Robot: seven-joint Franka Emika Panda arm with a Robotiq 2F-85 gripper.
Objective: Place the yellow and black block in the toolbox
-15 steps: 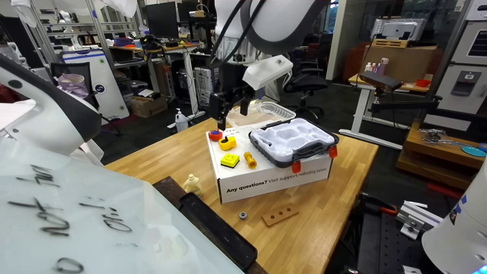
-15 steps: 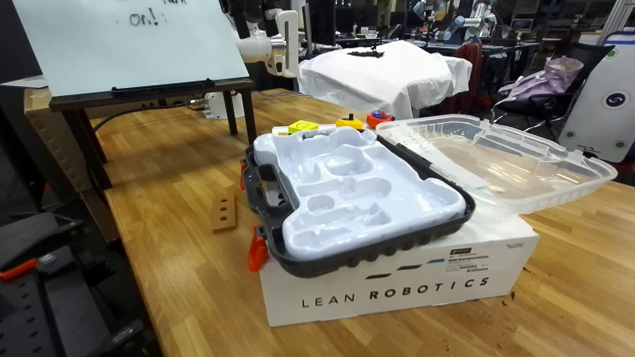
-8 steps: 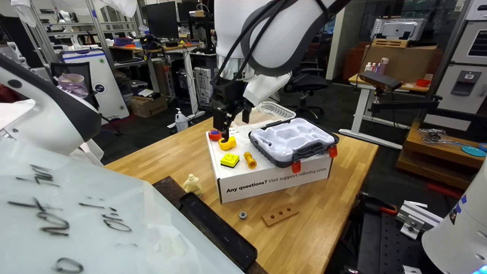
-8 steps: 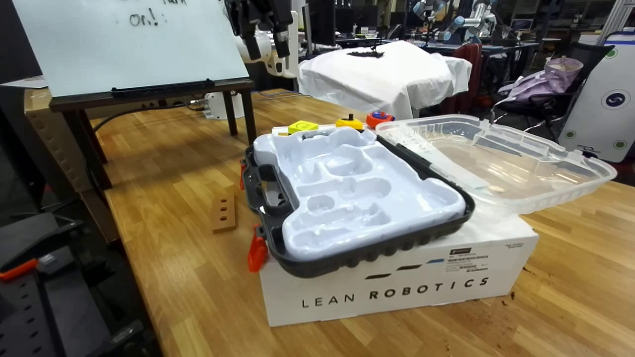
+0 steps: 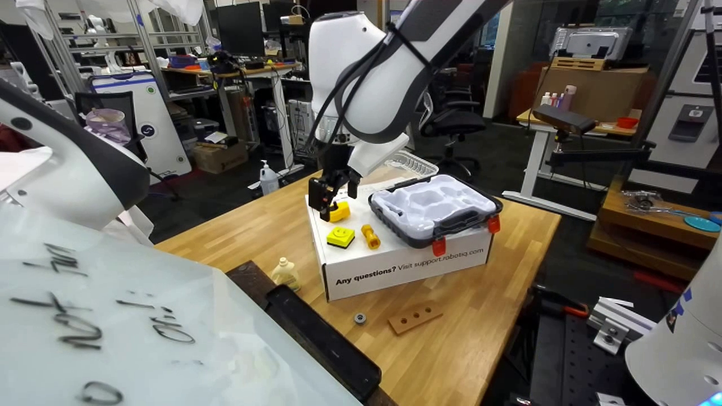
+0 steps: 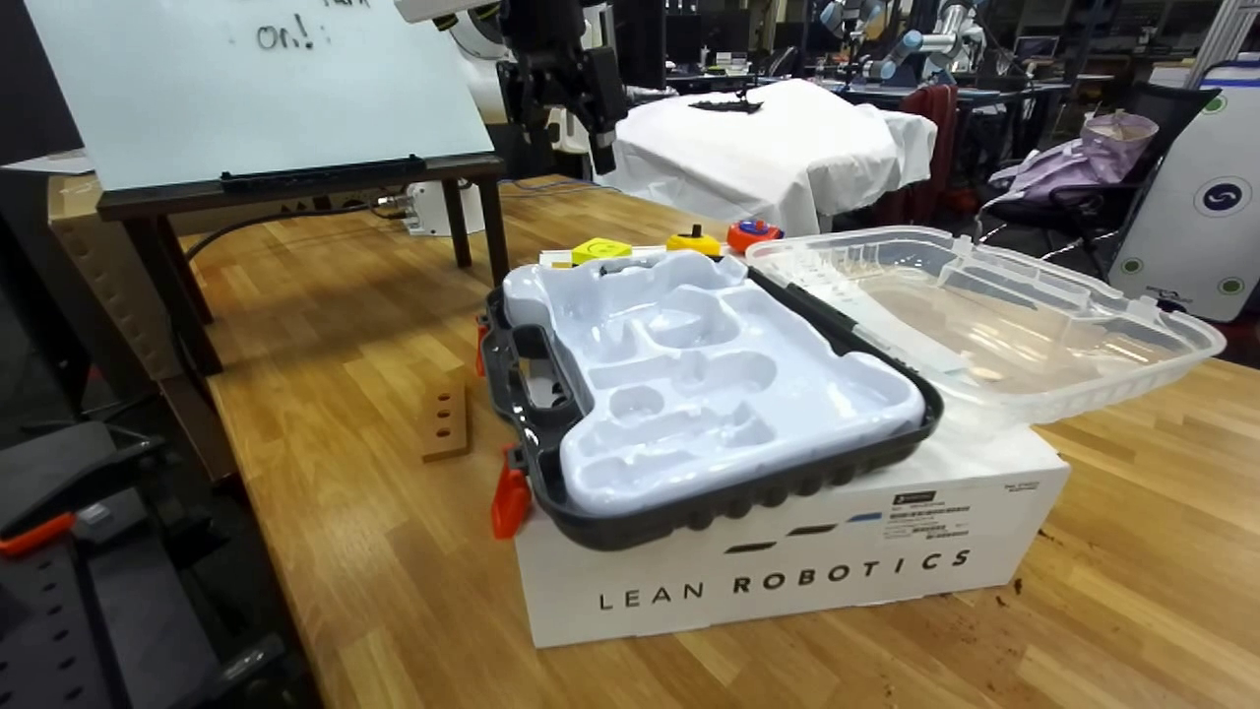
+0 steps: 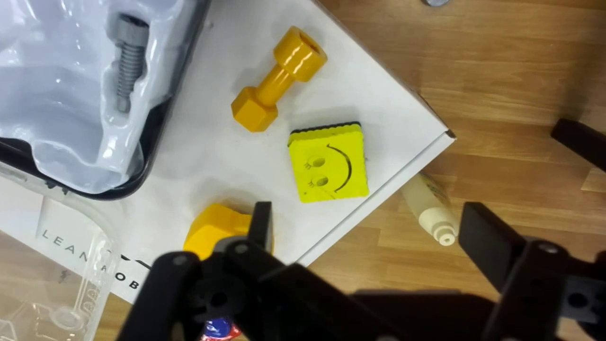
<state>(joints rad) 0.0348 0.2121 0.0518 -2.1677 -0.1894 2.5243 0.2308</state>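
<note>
1. Nearest, a whiteboard (image 5: 169, 293) with dark handwriting slants across the corner, a black tray (image 5: 324, 341) along its lower edge.
2. Past it, on the wooden tabletop (image 5: 468, 338), lie a brown strip (image 5: 415, 320) with three holes and a small grey ring (image 5: 360, 319); a cream bottle (image 5: 286, 274) stands close to the tray.
3. A white cardboard box (image 5: 406, 272), lettered along its front, rests on the same tabletop.
4. The yellow and black block (image 5: 340, 237) lies flat on the box near one corner, smiling face upward, outside the toolbox (image 5: 437, 206); an orange-yellow bolt (image 5: 370, 237) sits just beside it, between the two.
5. The toolbox is open on the box, its handle jutting past the front edge. The wrist view shows a grey screw (image 7: 130, 61) in one of its slots.
6. The jaws hang above the box, spread wide apart and holding nothing. In an exterior view they partly hide a yellow piece (image 5: 341, 212).
7. In an exterior view, a red and blue piece (image 6: 754, 234) lies near the yellow one. Behind the toolbox stretches its clear lid (image 5: 414, 162).
8. Farther back come a pump bottle (image 5: 269, 180) and a black office chair (image 5: 456, 125).
</note>
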